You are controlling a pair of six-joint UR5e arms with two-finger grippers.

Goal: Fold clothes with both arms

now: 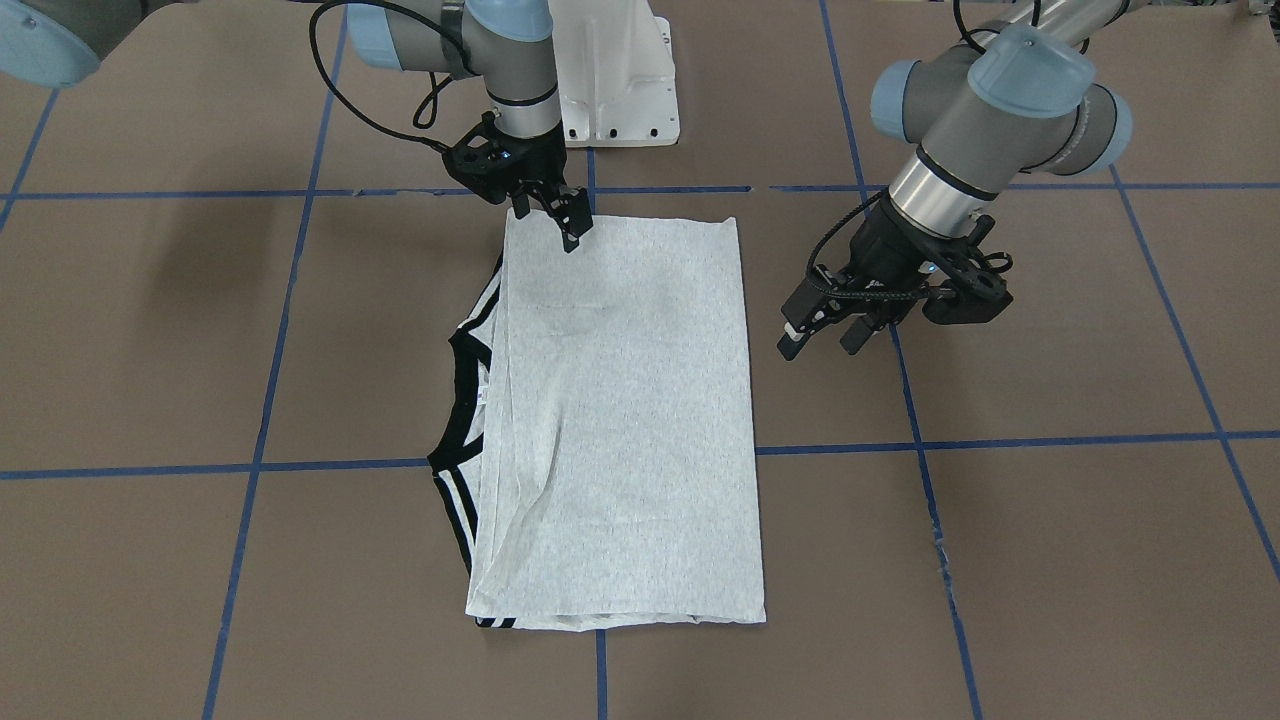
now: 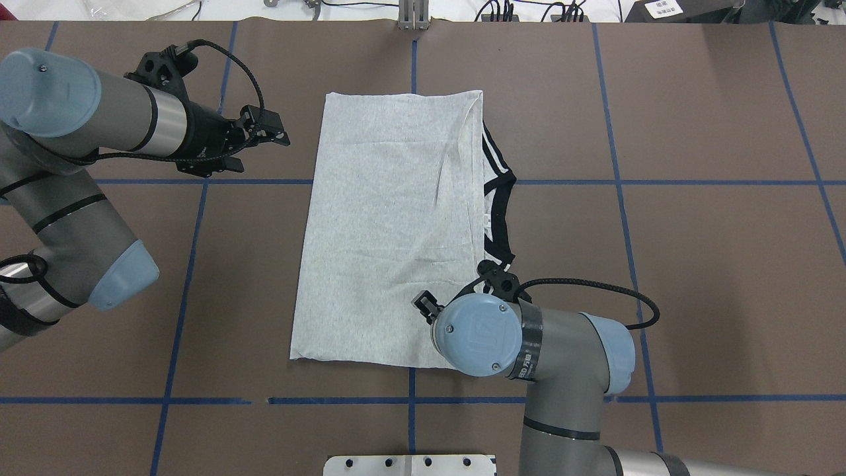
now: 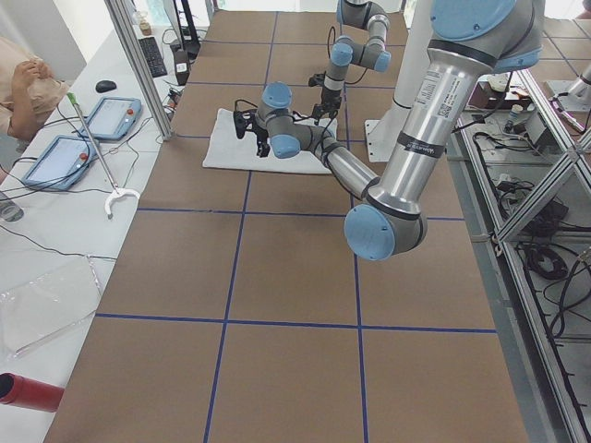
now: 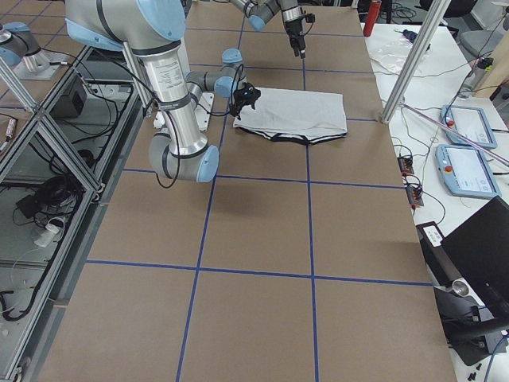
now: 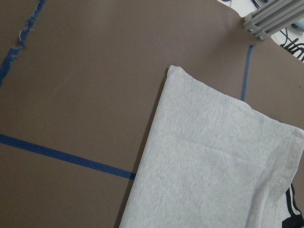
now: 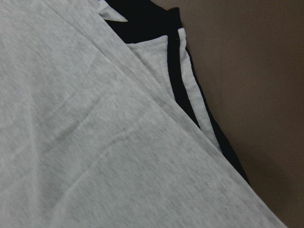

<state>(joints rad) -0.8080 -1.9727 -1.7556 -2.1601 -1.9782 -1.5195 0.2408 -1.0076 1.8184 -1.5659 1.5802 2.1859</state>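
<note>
We list 1 folded T-shirt (image 1: 620, 420) on desk (image 1: 1050, 520); left end effector (image 1: 820, 348) beside it, right end effector (image 1: 546, 228) over its corner, both spread, empty.

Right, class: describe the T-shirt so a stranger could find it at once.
Look at the brown table marked with blue tape lines. Near its middle lies the folded T-shirt. It is the only cloth there: pale grey, with a black collar showing along one edge.

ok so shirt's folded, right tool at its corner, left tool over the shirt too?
No: the left tool is beside the T-shirt, over bare table, as the overhead exterior view shows. The right tool is at its corner, and it lies folded.
</note>
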